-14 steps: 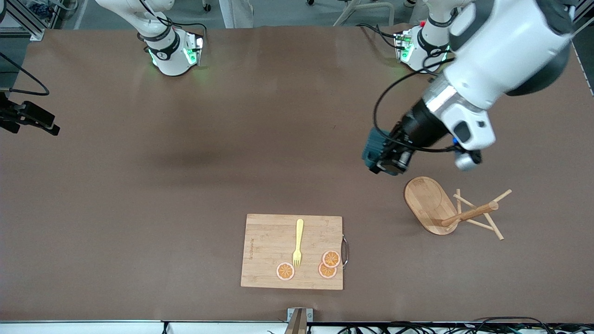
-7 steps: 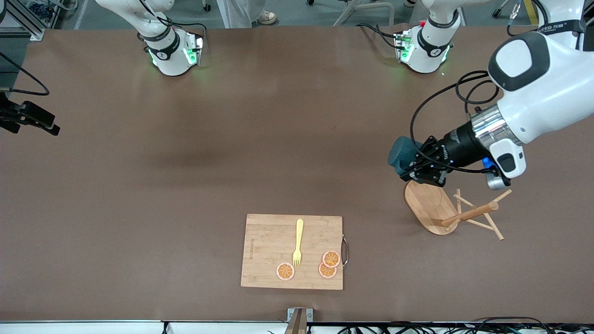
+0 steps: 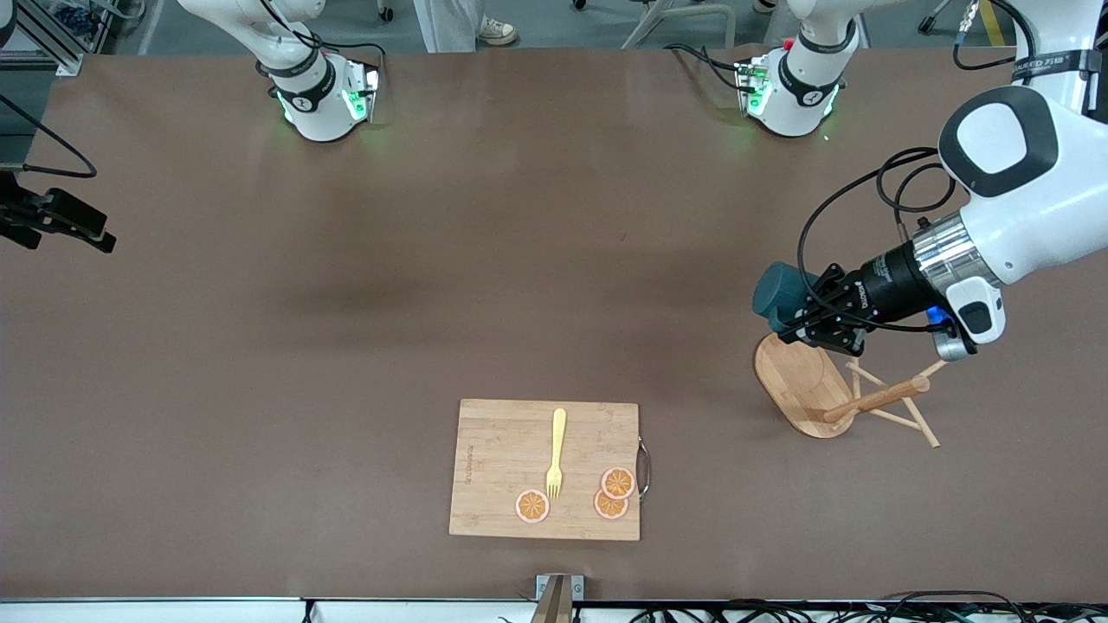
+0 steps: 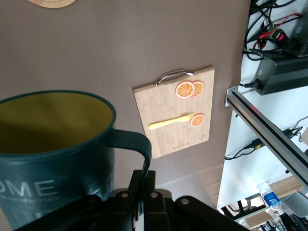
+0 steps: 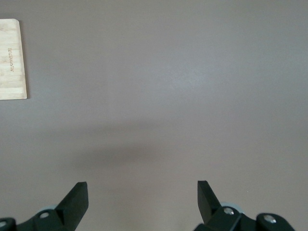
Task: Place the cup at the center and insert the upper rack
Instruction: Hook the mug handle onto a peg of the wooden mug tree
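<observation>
1. So far, you have only the pick-up done: the left pincer (image 3: 801, 322) is pinched tight on the handle of the teal mug (image 3: 776, 292), and the mug hangs in the air over the edge of the mug tree's base, well off the desk's (image 3: 346, 346) middle.
2. Still ahead of you, by my reading: carry the mug toward the centre, set it down, then deal with the bamboo mug tree (image 3: 831, 394).
3. Your mug's yellow mouth (image 4: 53, 118) shows in the left wrist view, with the handle turned back toward the pincer; from the front camera it looks tipped, its axis running away from the wrist.
4. Note the mug tree stands upright: oval base flat on the desk, post rising from it, pegs splayed.
5. Your right pincer (image 5: 143, 204) waits spread over bare desk, away from the cutting board (image 3: 545, 470), which lies nearer the front camera than the mug tree.
</observation>
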Robot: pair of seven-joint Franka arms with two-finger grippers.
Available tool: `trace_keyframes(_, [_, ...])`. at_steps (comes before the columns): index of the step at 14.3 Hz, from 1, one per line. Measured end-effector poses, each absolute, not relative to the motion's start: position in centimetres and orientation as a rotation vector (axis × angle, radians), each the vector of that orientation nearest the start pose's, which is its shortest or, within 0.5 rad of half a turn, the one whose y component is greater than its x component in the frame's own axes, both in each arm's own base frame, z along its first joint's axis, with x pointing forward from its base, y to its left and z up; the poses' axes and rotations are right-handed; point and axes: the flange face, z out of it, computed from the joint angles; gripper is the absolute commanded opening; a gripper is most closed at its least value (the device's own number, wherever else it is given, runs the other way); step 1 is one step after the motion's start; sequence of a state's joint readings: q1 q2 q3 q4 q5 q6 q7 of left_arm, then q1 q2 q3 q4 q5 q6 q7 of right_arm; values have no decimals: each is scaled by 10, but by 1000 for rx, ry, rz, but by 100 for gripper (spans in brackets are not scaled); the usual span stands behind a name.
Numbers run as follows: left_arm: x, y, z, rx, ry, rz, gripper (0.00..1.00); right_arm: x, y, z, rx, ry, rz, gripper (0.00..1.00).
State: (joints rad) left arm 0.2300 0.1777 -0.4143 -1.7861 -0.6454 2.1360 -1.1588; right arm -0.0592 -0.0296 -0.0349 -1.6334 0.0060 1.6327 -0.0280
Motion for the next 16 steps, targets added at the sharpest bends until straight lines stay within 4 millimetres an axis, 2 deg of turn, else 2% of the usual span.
trace_keyframes(5, [629, -101, 451, 2014, 1502, -372, 0, 548, -52, 617, -3134, 105, -44, 100])
trace_keyframes(9, [637, -92, 431, 2020, 1486, -357, 1, 548, -52, 616, -3134, 104, -43, 100])
trace_keyframes(12, [642, -89, 424, 2005, 1496, -339, 1, 548, -52, 616, -3134, 104, -42, 100])
trace_keyframes(16, [649, -79, 424, 1997, 1489, -315, 1, 548, -52, 616, -3134, 104, -42, 100])
